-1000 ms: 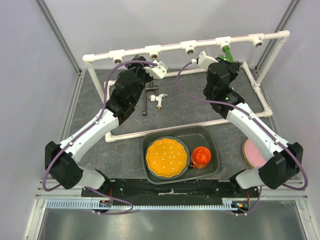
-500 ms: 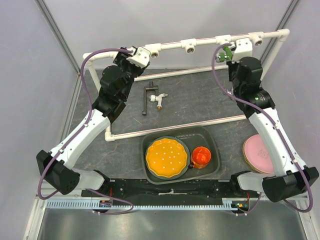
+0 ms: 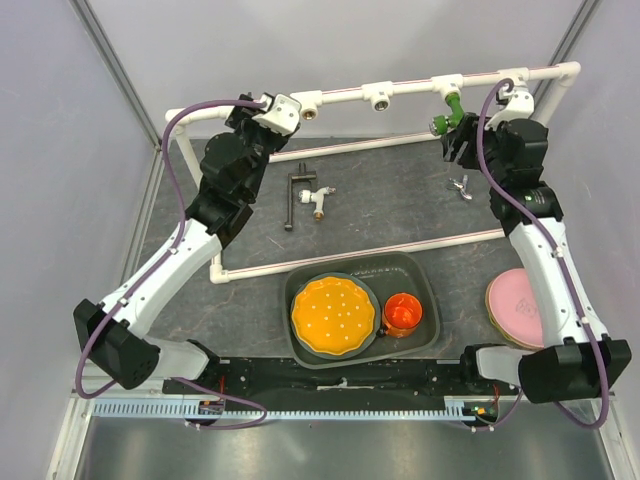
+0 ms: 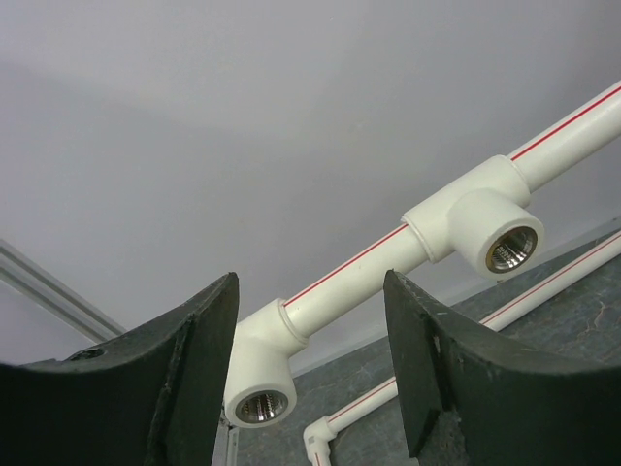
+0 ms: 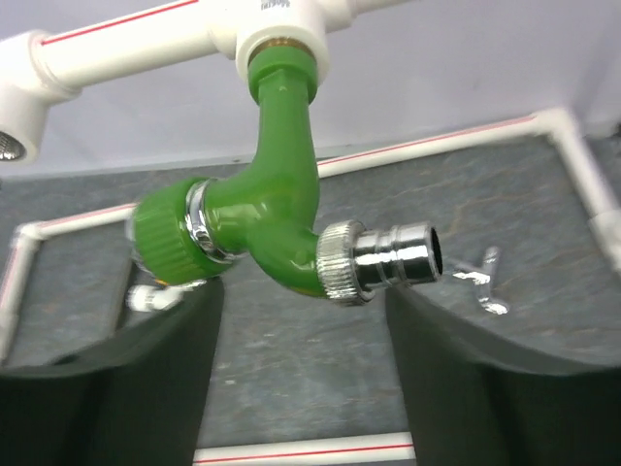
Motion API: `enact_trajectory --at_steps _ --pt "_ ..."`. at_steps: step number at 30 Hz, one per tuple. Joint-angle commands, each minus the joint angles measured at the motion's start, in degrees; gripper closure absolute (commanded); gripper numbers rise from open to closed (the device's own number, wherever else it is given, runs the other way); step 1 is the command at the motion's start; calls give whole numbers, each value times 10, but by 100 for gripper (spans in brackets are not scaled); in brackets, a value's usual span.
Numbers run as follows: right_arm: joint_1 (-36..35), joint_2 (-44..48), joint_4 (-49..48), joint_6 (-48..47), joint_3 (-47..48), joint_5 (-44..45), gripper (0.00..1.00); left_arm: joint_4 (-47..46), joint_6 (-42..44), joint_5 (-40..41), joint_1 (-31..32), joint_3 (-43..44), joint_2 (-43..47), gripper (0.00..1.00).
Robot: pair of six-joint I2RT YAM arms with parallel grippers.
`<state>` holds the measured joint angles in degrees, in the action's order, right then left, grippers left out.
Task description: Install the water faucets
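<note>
The green curved faucet, plastic with a round silver tip, hangs screwed into the second white tee socket from the right on the top rail of the white PVC pipe frame, its stem pointing down and its spout bent sideways. The right gripper sits just below it, jaws spread wide and holding nothing, one dark finger to each side, neither touching the green body as far as the wrist view shows. That one looks installed, so the coming move probably turns on the two lying loose on the dark grey mat. The tiny silvery faucet lies near the right gripper, on the side toward the arm bases, and the right arm is plainly nearer; it is too small to tell its axis. The black-handled white-and-brass faucet lies nearer the left arm, the handle's long axis running toward and away from the bases and the white body sticking out to its right. The left gripper is up at the rail's left end, jaws wide apart and empty, an unfilled socket showing between them. Count: three faucets, one of each kind, one mounted and two loose; five sockets as I make it, four unfilled; two grippers
</note>
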<state>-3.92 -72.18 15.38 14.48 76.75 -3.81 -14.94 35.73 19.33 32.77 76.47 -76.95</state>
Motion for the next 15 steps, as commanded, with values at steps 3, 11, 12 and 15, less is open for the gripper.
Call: enact_trajectory --at_steps 3,11,12,15 --pt "0 99 20 -72 -43 74 4 -32 23 11 2 10 -1 32" --pt "0 178 24 -82 -106 81 2 95 49 -39 -31 83 -39 28" --pt "0 189 19 -81 -108 79 2 107 45 -72 -39 97 -41 27" --pt "1 206 10 -82 -113 70 2 161 35 -141 -79 127 -57 26"
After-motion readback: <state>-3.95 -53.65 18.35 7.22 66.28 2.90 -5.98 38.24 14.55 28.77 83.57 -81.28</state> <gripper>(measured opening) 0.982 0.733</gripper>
